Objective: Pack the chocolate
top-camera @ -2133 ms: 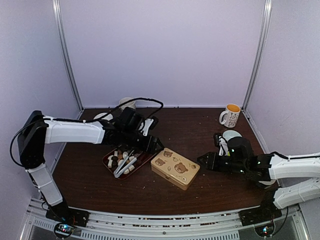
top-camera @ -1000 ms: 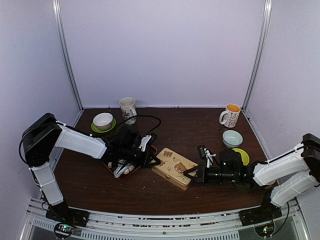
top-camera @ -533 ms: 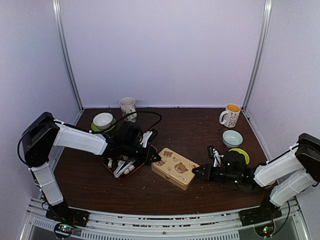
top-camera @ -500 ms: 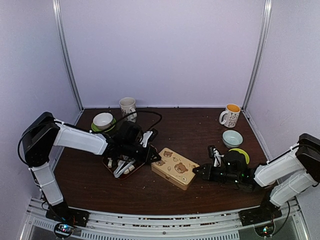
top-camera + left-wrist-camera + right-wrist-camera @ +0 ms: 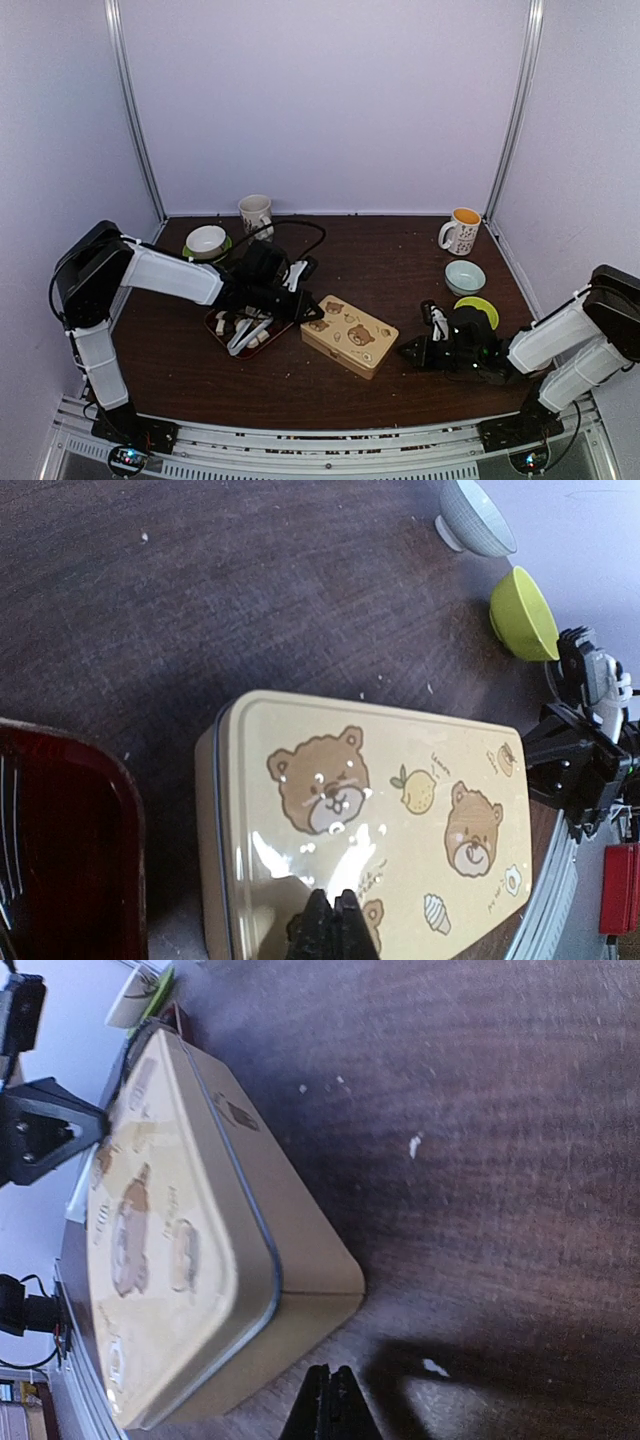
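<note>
Top external: left gripper and right gripper (both closed) flanking tin.

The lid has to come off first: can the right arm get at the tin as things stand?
Probably yes: the shut right gripper points at the tin, only bare table between them.

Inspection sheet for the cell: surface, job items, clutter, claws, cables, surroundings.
Surface: dark wooden table, scattered pale specks.
Job's things: chocolate pieces in the red tray; bear-print tin beside it, lid shut.
Clutter: silver tongs in the tray, patterned mug, yellow-lined mug, white bowl on green saucer, pale blue bowl, yellow-green bowl.
Claws: left claw shut, empty, over the tin's left end; right claw shut, empty, near the tin's right corner.
Cables: black cable looping behind the tray.
Surroundings: lavender walls, metal corner posts.
</note>
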Controlling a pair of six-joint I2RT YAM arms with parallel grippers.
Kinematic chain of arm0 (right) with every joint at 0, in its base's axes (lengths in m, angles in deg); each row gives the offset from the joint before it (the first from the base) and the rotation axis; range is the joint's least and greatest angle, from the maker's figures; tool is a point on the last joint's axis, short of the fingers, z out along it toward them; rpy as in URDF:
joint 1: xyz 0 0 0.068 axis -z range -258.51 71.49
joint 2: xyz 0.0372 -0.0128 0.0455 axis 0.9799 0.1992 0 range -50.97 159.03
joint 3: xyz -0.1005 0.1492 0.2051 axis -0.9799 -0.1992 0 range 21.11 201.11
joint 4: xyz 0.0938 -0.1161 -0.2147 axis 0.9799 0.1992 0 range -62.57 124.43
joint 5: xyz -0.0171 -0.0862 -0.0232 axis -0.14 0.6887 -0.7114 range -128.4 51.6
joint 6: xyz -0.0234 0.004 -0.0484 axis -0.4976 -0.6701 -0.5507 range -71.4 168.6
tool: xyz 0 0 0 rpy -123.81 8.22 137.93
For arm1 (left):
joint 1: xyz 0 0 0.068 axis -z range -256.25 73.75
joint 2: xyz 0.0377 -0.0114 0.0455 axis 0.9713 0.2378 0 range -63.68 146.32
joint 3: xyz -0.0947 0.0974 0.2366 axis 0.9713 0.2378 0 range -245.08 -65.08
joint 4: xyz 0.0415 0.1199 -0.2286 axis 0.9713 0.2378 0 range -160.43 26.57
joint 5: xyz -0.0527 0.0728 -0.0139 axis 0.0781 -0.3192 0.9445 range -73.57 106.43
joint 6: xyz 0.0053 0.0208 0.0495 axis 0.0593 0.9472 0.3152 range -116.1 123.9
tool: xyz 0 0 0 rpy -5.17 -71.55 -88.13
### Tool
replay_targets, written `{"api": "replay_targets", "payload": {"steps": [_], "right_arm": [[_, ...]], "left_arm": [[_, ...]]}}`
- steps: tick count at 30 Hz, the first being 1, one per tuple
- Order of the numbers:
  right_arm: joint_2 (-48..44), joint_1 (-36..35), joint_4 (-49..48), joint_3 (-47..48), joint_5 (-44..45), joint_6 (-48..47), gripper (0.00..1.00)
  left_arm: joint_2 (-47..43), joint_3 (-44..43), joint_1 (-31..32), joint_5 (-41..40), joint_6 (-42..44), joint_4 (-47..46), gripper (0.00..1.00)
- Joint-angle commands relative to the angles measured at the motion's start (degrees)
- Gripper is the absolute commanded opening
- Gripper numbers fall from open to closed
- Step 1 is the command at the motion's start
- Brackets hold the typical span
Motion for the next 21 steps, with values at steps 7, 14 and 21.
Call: {"api": "replay_targets", "payload": {"steps": [7,14,21], "right_arm": [[-5.8,0.3,22.2,14.5,3.7,-14.3,0.0],[1.1,0.7,26.6,26.3,-2.8,-18.3,0.0],[6.3,3.1,28.8,34.6,-14.2,-20.3,0.0]], "left_arm": [[-8.3,3.6,3.2,0.6,1.1,5.3,0.0],[-8.4,7.0,5.5,4.1,-2.6,-1.6,0.0],[-9.0,7.9,5.8,4.6,-3.7,-2.3,0.0]]}}
